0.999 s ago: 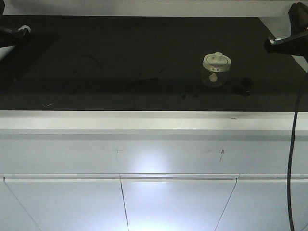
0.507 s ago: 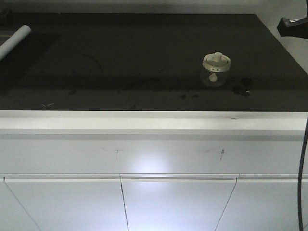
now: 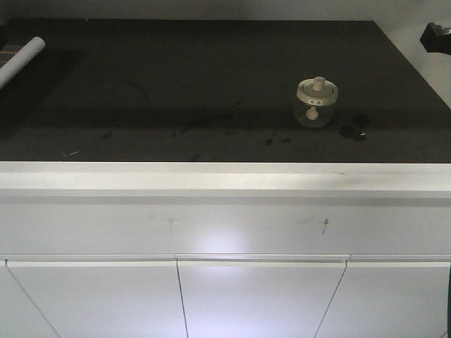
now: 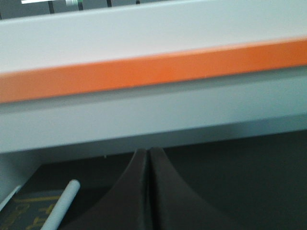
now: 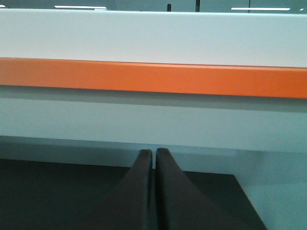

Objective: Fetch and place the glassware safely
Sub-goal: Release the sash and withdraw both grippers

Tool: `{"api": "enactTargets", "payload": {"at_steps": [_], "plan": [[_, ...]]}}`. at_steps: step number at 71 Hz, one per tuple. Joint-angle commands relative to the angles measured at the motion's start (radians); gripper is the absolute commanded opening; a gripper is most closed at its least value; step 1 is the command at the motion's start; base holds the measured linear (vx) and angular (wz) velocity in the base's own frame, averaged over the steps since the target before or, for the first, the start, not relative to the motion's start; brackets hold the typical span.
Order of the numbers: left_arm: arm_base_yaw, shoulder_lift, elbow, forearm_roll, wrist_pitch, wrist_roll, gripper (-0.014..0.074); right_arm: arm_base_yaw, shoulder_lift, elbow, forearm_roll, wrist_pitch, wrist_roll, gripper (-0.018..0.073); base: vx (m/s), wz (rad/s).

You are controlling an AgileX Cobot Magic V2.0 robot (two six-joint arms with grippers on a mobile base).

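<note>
Lidded glass jar (image 3: 315, 103) upright, right of centre on black table (image 3: 176, 77); left gripper (image 4: 146, 151) fingers together; right gripper (image 5: 154, 152) fingers together

The right gripper (image 3: 436, 35) pokes in, cut off at the edge. A white tube (image 3: 21, 59) runs off left.
</note>
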Motion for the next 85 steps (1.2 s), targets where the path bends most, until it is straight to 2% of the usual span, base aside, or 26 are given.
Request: {"api": "enactTargets", "payload": {"at_steps": [1,7,14,22,35,46,59,85], "plan": [[-0.008,-0.053,-0.025,-0.008,-0.015,-0.011,-0.0007,0.030,-0.044,0.015,-0.033,-0.082,0.034,-0.0003,0.00,0.00],[-0.013,-0.079,-0.024,-0.008,0.010,-0.011,-0.0007,0.062,-0.060,0.065,-0.071,-0.091,0.033,-0.0003,0.00,0.00],[-0.048,-0.124,0.010,0.002,0.010,-0.011,-0.0007,0.095,-0.086,0.124,-0.084,-0.094,0.031,-0.0003,0.00,0.00],[-0.098,-0.192,0.093,0.042,0.005,-0.011,-0.0007,0.093,-0.118,0.178,-0.085,-0.106,0.032,-0.0003,0.00,0.00],[-0.138,-0.325,0.265,0.040,0.005,-0.031,-0.0007,0.093,-0.198,0.221,-0.105,-0.084,0.033,-0.0003,0.00,0.00],[-0.139,-0.448,0.401,0.040,0.014,-0.093,-0.0007,0.093,-0.270,0.264,-0.130,-0.061,0.035,-0.0003,0.00,0.00],[-0.139,-0.572,0.517,0.033,0.076,-0.094,-0.0007,0.093,-0.329,0.347,-0.129,-0.041,0.037,-0.0003,0.00,0.00],[-0.139,-0.610,0.574,0.033,0.087,-0.093,-0.0007,0.093,-0.270,0.404,-0.129,-0.070,0.033,-0.0003,0.00,0.00]]}}
